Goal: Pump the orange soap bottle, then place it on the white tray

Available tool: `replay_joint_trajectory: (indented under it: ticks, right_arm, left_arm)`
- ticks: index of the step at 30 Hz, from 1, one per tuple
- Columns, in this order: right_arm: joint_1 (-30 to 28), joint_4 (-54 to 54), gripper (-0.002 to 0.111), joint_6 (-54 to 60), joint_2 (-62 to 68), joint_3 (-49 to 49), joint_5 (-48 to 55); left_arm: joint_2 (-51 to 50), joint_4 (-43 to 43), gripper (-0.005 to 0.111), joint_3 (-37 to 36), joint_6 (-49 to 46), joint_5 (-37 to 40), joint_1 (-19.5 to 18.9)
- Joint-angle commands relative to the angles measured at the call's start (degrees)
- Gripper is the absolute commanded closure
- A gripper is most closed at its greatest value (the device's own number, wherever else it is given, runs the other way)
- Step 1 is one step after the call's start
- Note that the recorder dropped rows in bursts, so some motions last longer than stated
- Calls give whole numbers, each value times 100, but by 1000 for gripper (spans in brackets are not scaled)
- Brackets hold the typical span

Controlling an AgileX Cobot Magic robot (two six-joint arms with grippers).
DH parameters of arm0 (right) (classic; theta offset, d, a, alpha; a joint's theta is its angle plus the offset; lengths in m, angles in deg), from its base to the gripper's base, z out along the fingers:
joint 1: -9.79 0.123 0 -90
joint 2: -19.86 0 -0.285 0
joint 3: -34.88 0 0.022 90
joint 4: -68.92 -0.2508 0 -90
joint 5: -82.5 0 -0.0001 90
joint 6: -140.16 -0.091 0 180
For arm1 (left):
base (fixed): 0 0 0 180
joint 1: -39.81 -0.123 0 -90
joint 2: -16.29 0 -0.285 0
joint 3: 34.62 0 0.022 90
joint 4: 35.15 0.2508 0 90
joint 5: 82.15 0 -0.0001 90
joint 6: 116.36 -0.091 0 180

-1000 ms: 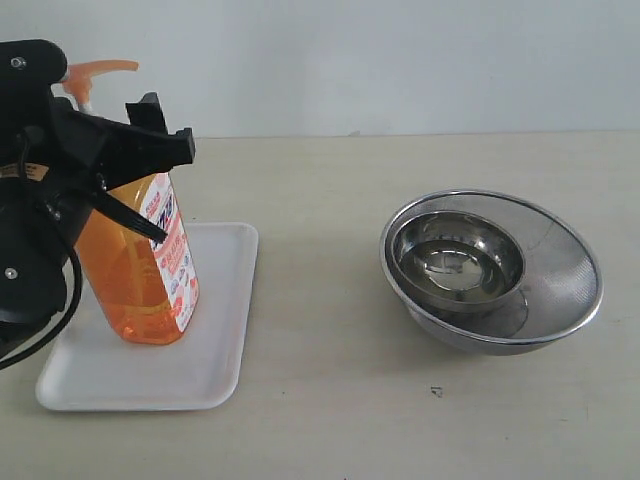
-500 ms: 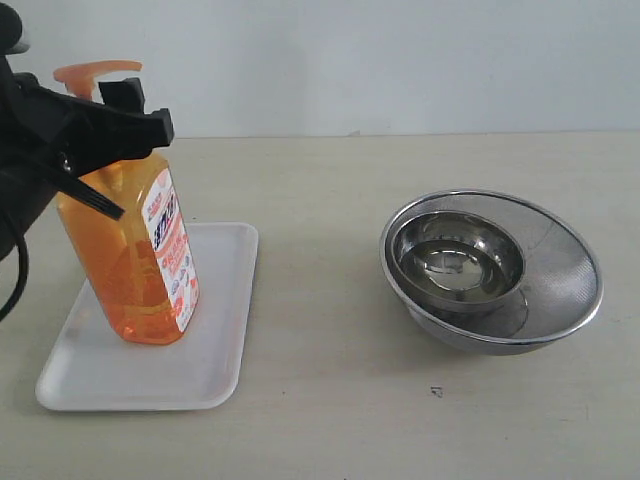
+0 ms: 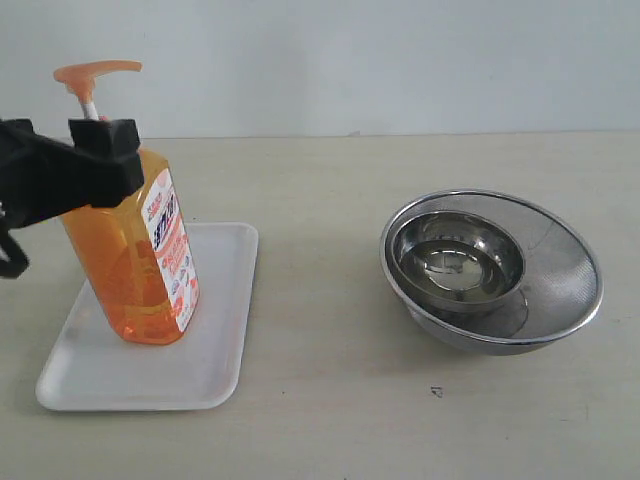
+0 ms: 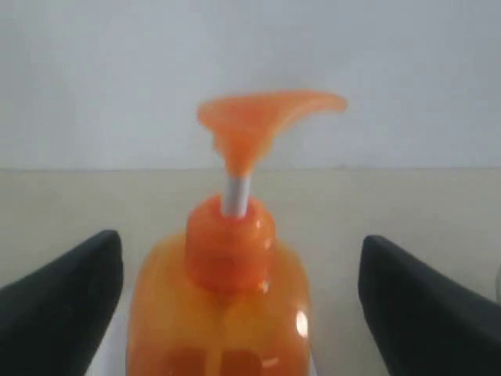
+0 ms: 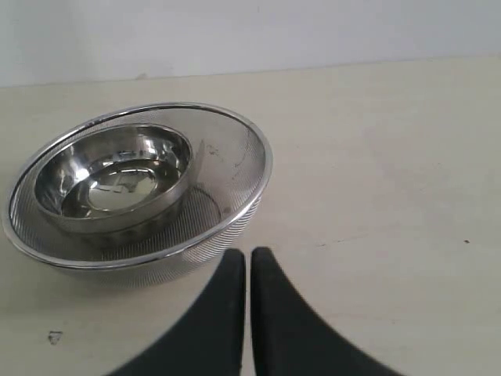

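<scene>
The left pincer (image 4: 240, 243) is hovering spread around the orange soap bottle (image 3: 130, 260), which is standing untouched between its fingers (image 4: 70, 298) on the white tray (image 3: 215, 340); the right pincer (image 5: 249, 258) is sitting pressed together.

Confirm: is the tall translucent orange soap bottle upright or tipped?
Upright: the orange soap bottle stands base-down on the flat white rectangular tray, pump head on top.

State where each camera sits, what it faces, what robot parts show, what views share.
Exterior view: off the arms, facing the table and wall; orange soap bottle on white tray, steel bowls, left pincer.
Left wrist view: behind the open pincer, facing the bottle's pump; both fingers show.
Right wrist view: over the table, facing the bowls; shut right pincer shows.
Shared: bottle in exterior and left wrist; bowls in exterior and right.
</scene>
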Motion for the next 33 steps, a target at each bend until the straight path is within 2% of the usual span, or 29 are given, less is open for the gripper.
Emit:
replay_joint_trajectory:
  ticks: [1, 6, 9, 11, 16, 17, 21, 28, 33]
  right_arm:
    - [-14, 15, 109, 0, -24, 0, -67]
    - [-14, 15, 109, 0, -24, 0, -67]
    - [-14, 15, 109, 0, -24, 0, -67]
    - [-14, 15, 109, 0, -24, 0, -67]
    - [-14, 15, 109, 0, -24, 0, -67]
    - [-14, 15, 109, 0, -24, 0, -67]
    - [-14, 15, 109, 0, -24, 0, -67]
    - [-14, 15, 109, 0, -24, 0, -67]
    - [-14, 15, 109, 0, -24, 0, -67]
  left_arm:
    - [573, -6, 30, -477, 125, 855, 24]
    - [1241, 343, 30, -1042, 433, 1724, 24]
    - [1614, 384, 35, -1345, 513, 1979, 24]
    - [1867, 470, 48, -1561, 671, 1987, 24]
    - [2473, 582, 99, -2017, 1110, 2015, 24]
    - [2556, 582, 101, -2076, 1136, 2027, 24]
    - [2891, 582, 101, -2260, 1387, 2274, 24]
    - [3011, 581, 101, -2259, 1504, 3407, 24]
    - [3011, 889, 101, -2259, 1381, 3357, 11]
